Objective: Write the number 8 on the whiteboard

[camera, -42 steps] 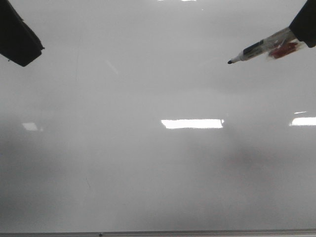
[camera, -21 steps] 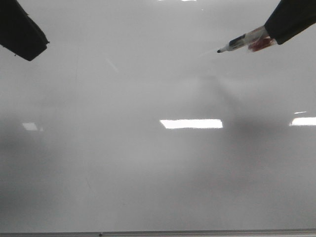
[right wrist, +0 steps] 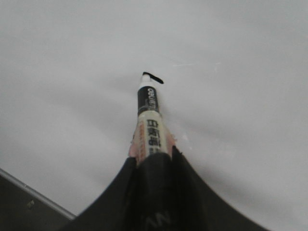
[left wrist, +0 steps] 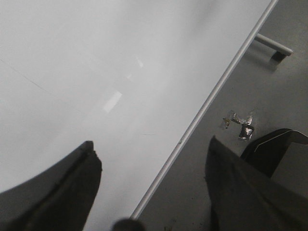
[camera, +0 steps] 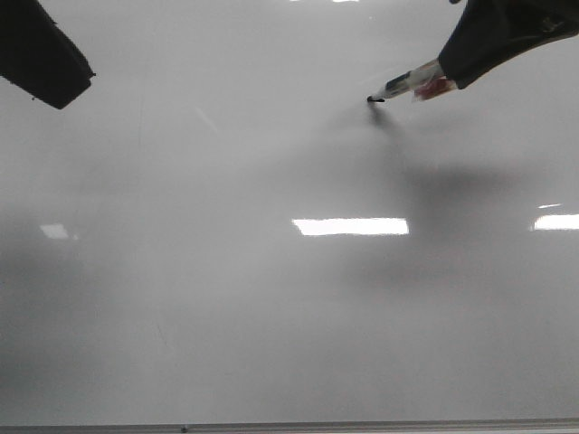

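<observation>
While my right gripper (camera: 452,74), clamping the marker (camera: 409,86), has lowered its tip onto the whiteboard (camera: 271,316), bare board surrounds it; my left gripper (left wrist: 149,192) is spread.

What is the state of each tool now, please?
Left tool: open, holding nothing.
Right tool: closed on the marker, its tip on the whiteboard.

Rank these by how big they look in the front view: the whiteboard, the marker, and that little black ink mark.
1. The whiteboard, filling the view.
2. The marker, held in the right pincer, partly hidden.
3. The ink mark, a tiny dash at the marker's tip.
</observation>
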